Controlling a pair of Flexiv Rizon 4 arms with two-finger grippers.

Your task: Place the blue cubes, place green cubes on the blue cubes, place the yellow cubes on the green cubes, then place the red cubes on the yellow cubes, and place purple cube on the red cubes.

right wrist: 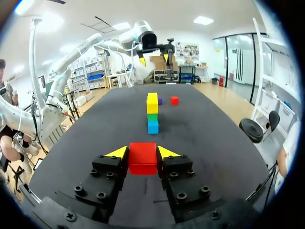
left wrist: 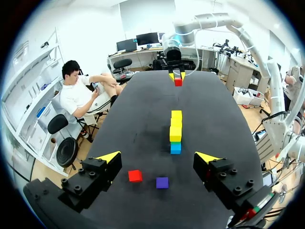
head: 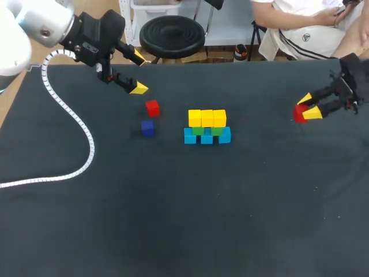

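Observation:
At the table's middle stands a stack: blue cubes (head: 207, 137) at the bottom, green cubes (head: 207, 130) on them, a row of yellow cubes (head: 207, 118) on top. To its left a loose red cube (head: 152, 108) and a purple cube (head: 147, 128) lie on the table. My left gripper (head: 138, 73) hangs open behind them, holding nothing; in its wrist view (left wrist: 158, 157) the red cube (left wrist: 135, 175) and the purple cube (left wrist: 162, 182) lie under its fingers. At the far right my right gripper (head: 308, 107) is shut on a second red cube (right wrist: 142, 158).
The black table (head: 173, 219) is bare in front of the stack and between the stack and my right gripper. A white cable (head: 69, 115) trails from my left arm across the table's left side.

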